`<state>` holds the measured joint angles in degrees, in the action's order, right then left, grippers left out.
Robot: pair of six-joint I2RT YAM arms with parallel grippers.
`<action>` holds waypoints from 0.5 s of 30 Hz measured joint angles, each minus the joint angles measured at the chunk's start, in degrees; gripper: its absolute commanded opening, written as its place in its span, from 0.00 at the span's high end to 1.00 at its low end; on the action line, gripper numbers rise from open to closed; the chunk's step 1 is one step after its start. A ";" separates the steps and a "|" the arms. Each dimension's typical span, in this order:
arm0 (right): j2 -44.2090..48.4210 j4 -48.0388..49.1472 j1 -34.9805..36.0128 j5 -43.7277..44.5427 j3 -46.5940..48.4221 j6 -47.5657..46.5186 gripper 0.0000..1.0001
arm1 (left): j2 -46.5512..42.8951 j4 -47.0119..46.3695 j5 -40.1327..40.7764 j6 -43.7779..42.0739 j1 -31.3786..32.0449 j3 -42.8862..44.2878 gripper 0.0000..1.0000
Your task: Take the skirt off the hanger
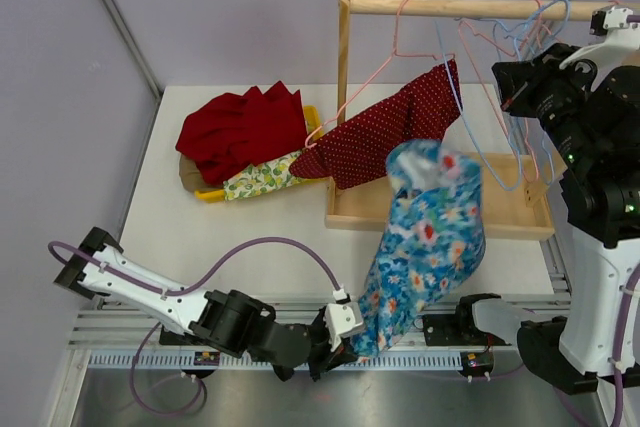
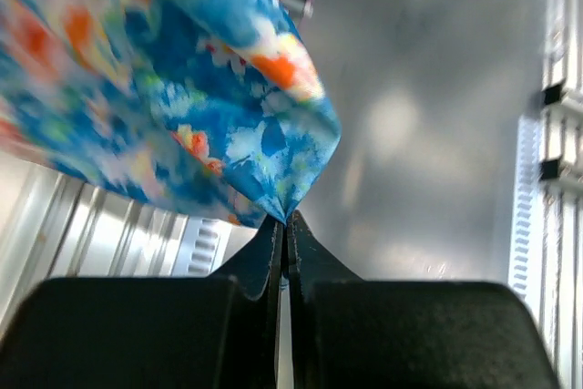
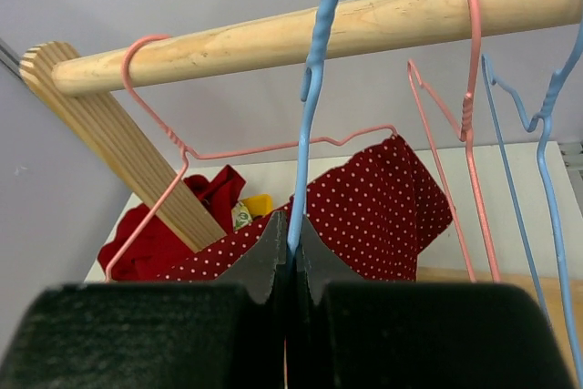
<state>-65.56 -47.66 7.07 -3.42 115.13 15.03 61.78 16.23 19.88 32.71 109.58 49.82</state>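
Skirt: the blue flowered skirt is loose in the air, from near the rack down to the near edge of the desk. Its upper end is bunched just beside the red dotted garment, and its lower corner hangs over the near edge.
Left jaws: the left gripper is closed tight on the lower corner of the skirt. No gap is seen between the jaws, only the pinched cloth.
Right jaws: the right gripper is held high at the right part of the rack. Its jaws are closed on the wire of the blue hanger, below the twisted neck.
Blue hanger: its hook is off the wooden rod and it is held up by the right gripper.
Other things: the red dotted garment is carried by a pink hanger on the same rod. A pile of clothes is lying at the far left of the desk.
Done: both holds are made, and the skirt is off the hanger.
Left to do: the upper end is already off the hanger. It has to be slipped free, and then the skirt can be put down.
Progress: it is judged as late in the task.
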 measured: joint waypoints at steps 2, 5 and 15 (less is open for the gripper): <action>-1.09 0.66 0.00 0.13 0.00 -0.46 1.00 | 0.13 2.45 1.36 1.75 1.49 -0.22 1.00; -2.73 0.85 0.00 0.61 0.00 -1.42 1.00 | 0.20 5.77 4.24 3.56 2.45 -0.02 1.00; -6.01 5.44 0.00 3.85 -8.79 -4.13 1.00 | -0.31 26.43 22.14 1.75 1.42 13.84 1.00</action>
<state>-71.57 -42.22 7.07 0.43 106.34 10.90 61.47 42.65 42.02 34.46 111.00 63.66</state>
